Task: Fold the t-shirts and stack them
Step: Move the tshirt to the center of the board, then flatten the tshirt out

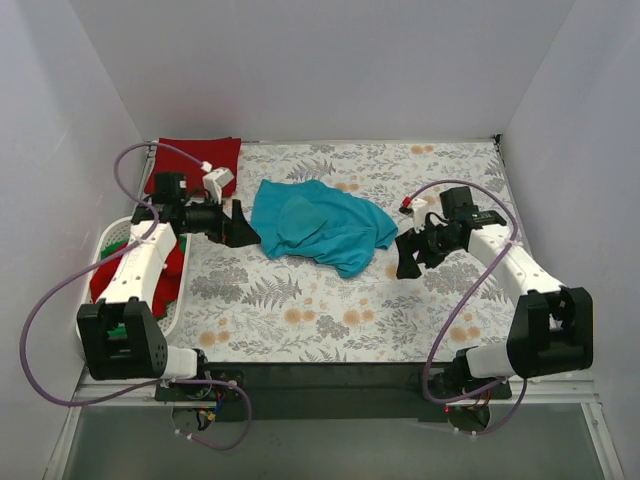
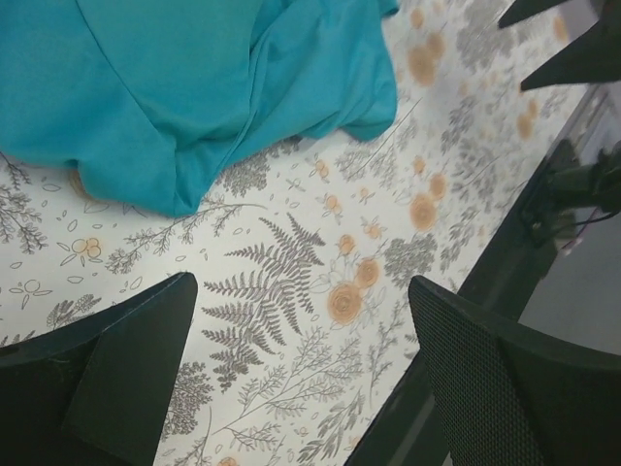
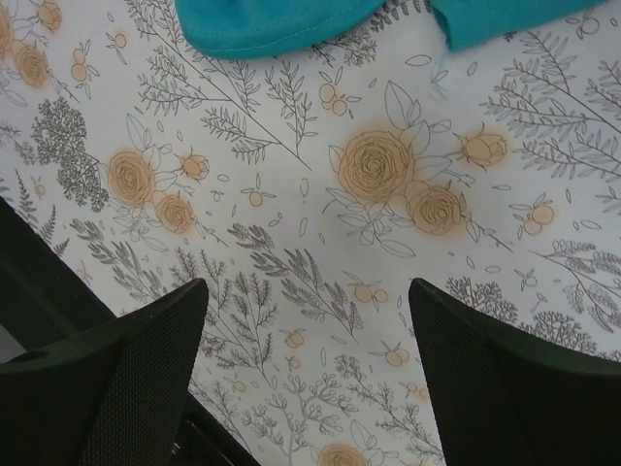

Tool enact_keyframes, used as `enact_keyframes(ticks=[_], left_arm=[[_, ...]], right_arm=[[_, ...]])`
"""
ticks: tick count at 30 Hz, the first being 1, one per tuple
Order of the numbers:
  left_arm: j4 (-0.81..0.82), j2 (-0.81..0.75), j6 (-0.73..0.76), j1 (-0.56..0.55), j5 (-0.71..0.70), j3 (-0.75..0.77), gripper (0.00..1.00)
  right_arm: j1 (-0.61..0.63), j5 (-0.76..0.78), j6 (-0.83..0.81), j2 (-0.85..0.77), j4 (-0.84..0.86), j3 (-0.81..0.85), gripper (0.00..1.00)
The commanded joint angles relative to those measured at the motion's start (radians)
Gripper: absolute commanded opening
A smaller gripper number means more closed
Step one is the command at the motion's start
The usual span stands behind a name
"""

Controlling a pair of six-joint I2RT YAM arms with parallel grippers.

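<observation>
A teal t-shirt (image 1: 320, 224) lies crumpled on the floral tablecloth in the middle of the table; it also shows in the left wrist view (image 2: 184, 87) and at the top of the right wrist view (image 3: 281, 24). A dark red t-shirt (image 1: 200, 158) lies folded at the back left corner. More dark red (image 1: 172, 268) and green cloth sit in the white basket (image 1: 112, 238) at the left. My left gripper (image 1: 243, 229) is open and empty just left of the teal shirt. My right gripper (image 1: 408, 255) is open and empty just right of it.
The floral tablecloth (image 1: 330, 310) covers the table. White walls close in the back and both sides. The dark front edge of the table (image 1: 320, 375) runs between the arm bases. Purple cables loop from both arms.
</observation>
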Motion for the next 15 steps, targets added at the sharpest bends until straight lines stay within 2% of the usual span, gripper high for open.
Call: enact_keyframes(ticks=[1,3,7,9,15], left_arm=[[0.062,0.06,0.05,-0.13,-0.198,0.058,0.9],[0.099,0.116,0.036,-0.19,-0.264,0.095,0.89],[0.104,0.335,0.027,-0.248,-0.376,0.231,0.89],[0.109,0.397,0.027,-0.273,-0.383,0.303,0.89],[0.142,0.599,0.035,-0.34,-0.419,0.449,0.89]], right_arm=[[0.077,0.085,0.104,0.047,0.133,0.051,0.89],[0.109,0.112,0.115,0.107,0.167,0.077,0.89],[0.118,0.18,0.162,0.226,0.196,0.172,0.89],[0.12,0.211,0.173,0.293,0.199,0.207,0.89],[0.128,0.179,0.182,0.421,0.202,0.304,0.86]])
